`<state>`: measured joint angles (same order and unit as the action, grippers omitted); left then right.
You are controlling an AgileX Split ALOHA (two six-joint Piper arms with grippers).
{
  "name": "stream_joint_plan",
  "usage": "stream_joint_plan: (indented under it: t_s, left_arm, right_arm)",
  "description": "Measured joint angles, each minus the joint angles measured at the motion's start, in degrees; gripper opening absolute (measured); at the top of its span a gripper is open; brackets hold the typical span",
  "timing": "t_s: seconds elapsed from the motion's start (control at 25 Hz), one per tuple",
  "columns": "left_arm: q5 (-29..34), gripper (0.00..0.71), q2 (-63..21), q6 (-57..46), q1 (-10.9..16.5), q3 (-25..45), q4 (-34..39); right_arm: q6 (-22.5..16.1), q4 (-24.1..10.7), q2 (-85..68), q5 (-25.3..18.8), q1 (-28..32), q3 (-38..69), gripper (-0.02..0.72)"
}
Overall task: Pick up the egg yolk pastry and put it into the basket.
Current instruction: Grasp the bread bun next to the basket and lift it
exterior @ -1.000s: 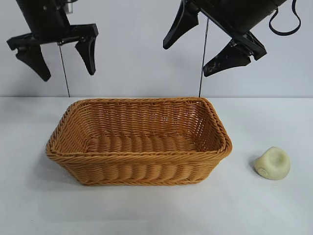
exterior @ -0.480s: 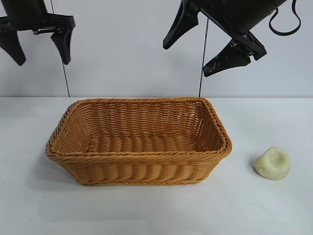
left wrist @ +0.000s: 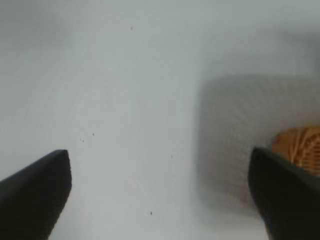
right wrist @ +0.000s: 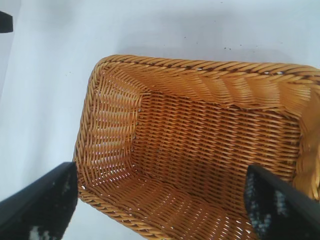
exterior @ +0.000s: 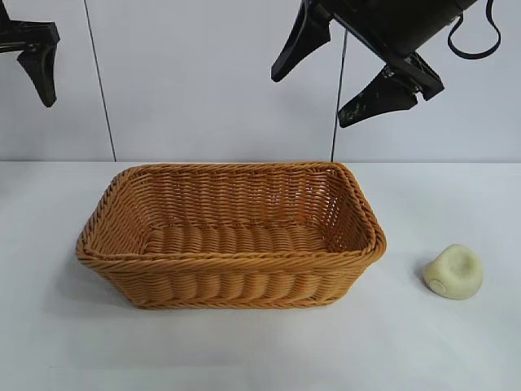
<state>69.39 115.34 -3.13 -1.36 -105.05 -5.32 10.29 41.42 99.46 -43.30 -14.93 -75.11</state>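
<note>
Your right gripper hangs high with its fingers spread wide and holding nothing, ready to grab. The basket sits right under it. The egg yolk pastry lies on the table, below and off to its outer side. Your left gripper is also spread, far off.

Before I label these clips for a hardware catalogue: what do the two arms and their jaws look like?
Both are matte black. The right gripper has two long, tapering, wedge-like jaws on a bulky black body, with a black cable looping beside it. In the right wrist view its jaw tips show pale speckled scuffs. The left gripper shows the same dark wedge jaws; only part of it appears at the exterior view's edge.
</note>
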Motion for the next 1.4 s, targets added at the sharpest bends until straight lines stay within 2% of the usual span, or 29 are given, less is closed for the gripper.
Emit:
stream_joint_plan:
  t_s: [0.32,0.76,0.88,1.16,1.4]
  left_arm:
    - [-0.05,0.692,-20.67,1.37,-3.74,24.34,0.13]
    - [0.17,0.692,-53.43,0.70,-3.91,56.44,2.03]
    - [-2.98,0.692,-61.72,0.29,-3.91,64.13,2.11]
    - [-7.47,0.692,-78.72,0.54,-3.91,75.69,2.16]
    - [-8.00,0.692,-88.65,2.29,-3.91,76.18,1.98]
  right_arm:
    - [0.00,0.00,0.00,0.00,0.00,0.00,0.644]
    - [0.00,0.00,0.00,0.00,0.00,0.00,0.644]
    - [0.00,0.00,0.00,0.00,0.00,0.00,0.644]
    - [0.00,0.00,0.00,0.00,0.00,0.00,0.644]
    - [0.00,0.00,0.00,0.00,0.00,0.00,0.644]
